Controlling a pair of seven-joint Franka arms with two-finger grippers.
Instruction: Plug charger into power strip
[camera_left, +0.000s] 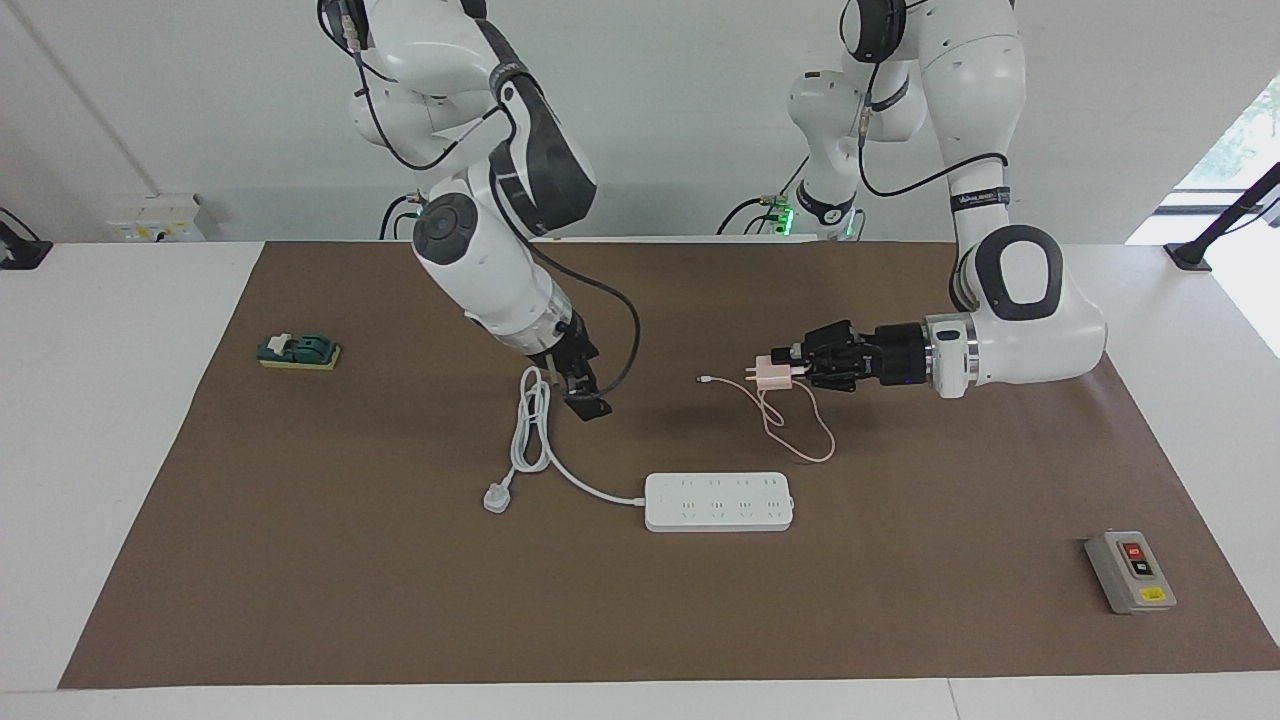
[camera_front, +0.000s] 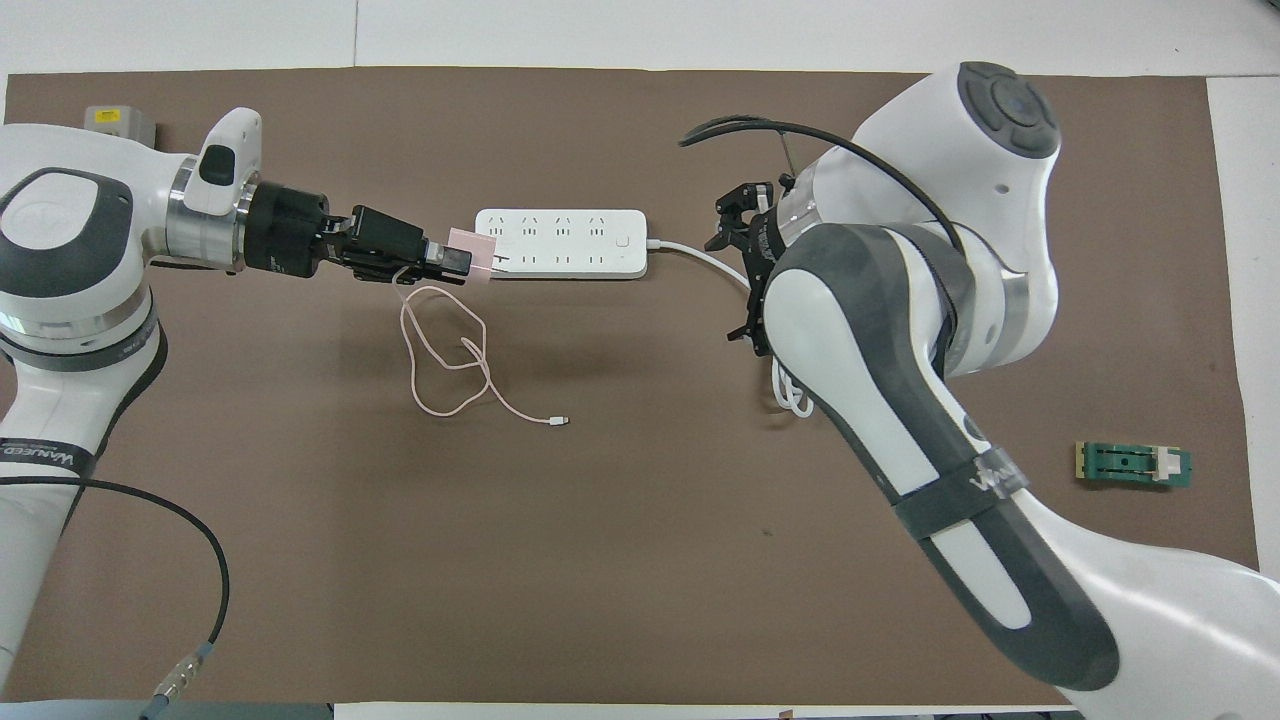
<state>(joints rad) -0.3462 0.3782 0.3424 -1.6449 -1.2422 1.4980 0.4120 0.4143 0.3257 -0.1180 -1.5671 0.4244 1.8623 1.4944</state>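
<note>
My left gripper (camera_left: 792, 368) is shut on the pale pink charger (camera_left: 772, 375) and holds it sideways above the mat, prongs toward the right arm's end. In the overhead view the charger (camera_front: 472, 252) overlaps the end of the white power strip (camera_front: 560, 243). The strip (camera_left: 718, 501) lies flat, farther from the robots. The charger's pink cable (camera_left: 800, 430) hangs to the mat in loops and ends in a white connector (camera_left: 704, 379). My right gripper (camera_left: 588, 398) is open and empty, over the strip's thick white cord (camera_left: 560, 470).
The cord's white three-pin plug (camera_left: 497, 497) lies on the brown mat (camera_left: 350, 560). A grey box with red and black buttons (camera_left: 1130, 571) sits toward the left arm's end. A small green block on a yellow base (camera_left: 298, 351) sits toward the right arm's end.
</note>
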